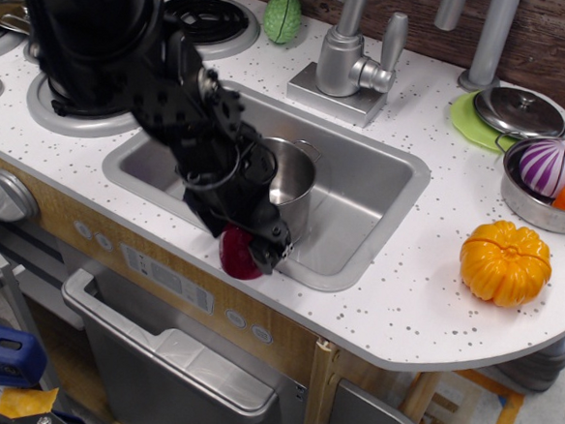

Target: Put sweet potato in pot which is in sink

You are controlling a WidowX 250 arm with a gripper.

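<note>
The dark red sweet potato (235, 257) sits on the front rim of the sink (384, 214), and only its lower part shows. My black gripper (253, 243) is down on top of it, its fingers covering the upper half. I cannot tell whether the jaws are pressed onto it. The shiny steel pot (291, 180) stands upright in the sink basin just behind and to the right of the gripper, and looks empty. My arm covers the left part of the basin.
The faucet (349, 59) rises behind the sink. An orange pumpkin (504, 262) lies on the worktop at right. A steel pan with a purple-striped onion (550, 165) and a lid (518, 111) sit far right. A green toy (283, 17) is at the back, by the stove burners (207, 17).
</note>
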